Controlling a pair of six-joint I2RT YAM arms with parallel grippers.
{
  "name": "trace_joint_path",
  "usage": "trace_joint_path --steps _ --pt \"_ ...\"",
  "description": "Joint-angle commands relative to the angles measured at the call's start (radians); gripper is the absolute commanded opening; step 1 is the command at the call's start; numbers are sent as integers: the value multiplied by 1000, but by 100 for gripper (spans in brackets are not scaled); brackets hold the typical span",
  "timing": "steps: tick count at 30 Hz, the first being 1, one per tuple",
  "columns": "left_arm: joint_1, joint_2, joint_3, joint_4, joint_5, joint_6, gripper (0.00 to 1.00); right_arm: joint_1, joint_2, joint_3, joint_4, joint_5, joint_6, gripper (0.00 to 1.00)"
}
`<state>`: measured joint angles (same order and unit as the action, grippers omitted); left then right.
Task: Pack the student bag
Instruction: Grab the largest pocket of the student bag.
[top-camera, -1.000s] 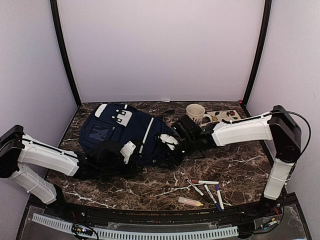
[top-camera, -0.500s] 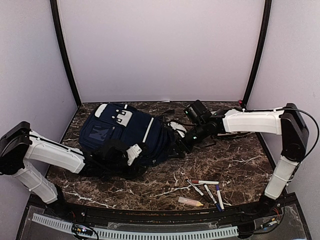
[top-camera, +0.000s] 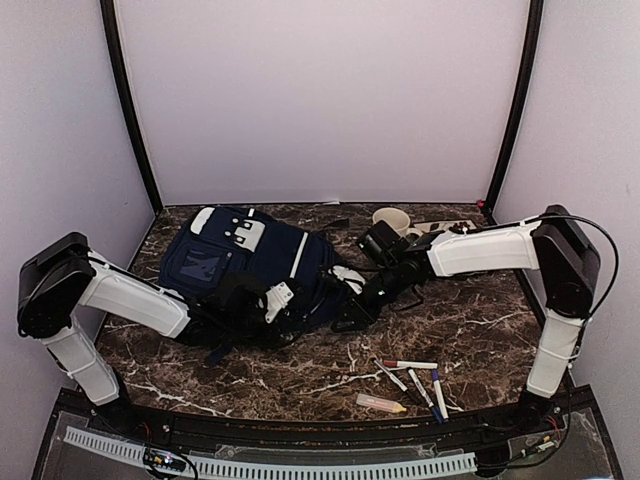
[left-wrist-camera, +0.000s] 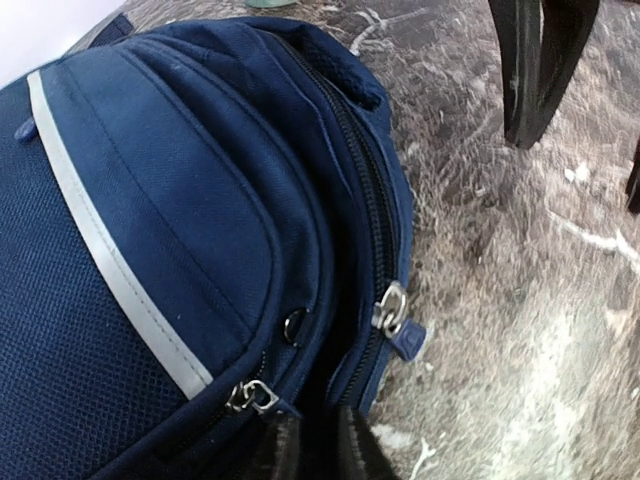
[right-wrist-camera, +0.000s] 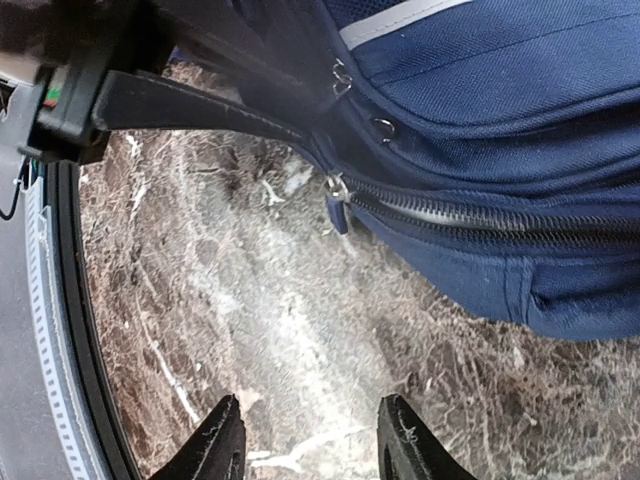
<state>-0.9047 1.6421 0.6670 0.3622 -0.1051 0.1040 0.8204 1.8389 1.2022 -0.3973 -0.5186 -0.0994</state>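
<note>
Plainly, the bag (top-camera: 235, 262) lay flat on the desk (top-camera: 480, 320), left of centre, its zip open where it showed. The left fingers (left-wrist-camera: 285, 455) sat narrowed at the bag's zip edge; whether they pinched fabric I could not tell. The right fingers (right-wrist-camera: 215, 445) stood released over bare desk, short of the zip pull (right-wrist-camera: 337, 195). Closing there would likely catch nothing, and a tug might drag the soft bag. Counted: one bag, one mug (top-camera: 388, 220), four pens (top-camera: 410, 364), one yellowish stick (top-camera: 380, 403).
</note>
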Motion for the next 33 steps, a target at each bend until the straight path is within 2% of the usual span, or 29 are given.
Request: trace_joint_path --steps 1,4,10,17,21,25,33 --pt "10 18 21 70 82 12 9 5 31 71 9 5 9 45" --pt "10 28 36 85 103 1 0 6 46 79 13 7 14 44" --pt "10 21 37 187 175 -99 0 18 92 131 13 19 59 39" --pt "17 23 2 256 173 -155 0 38 129 132 46 31 125 34" --pt "36 21 -39 330 215 -215 0 49 160 143 59 63 159 39" --pt "36 57 -38 391 251 -263 0 58 161 124 142 137 187 45" --pt "36 85 -44 452 275 -301 0 64 160 89 304 285 258 41"
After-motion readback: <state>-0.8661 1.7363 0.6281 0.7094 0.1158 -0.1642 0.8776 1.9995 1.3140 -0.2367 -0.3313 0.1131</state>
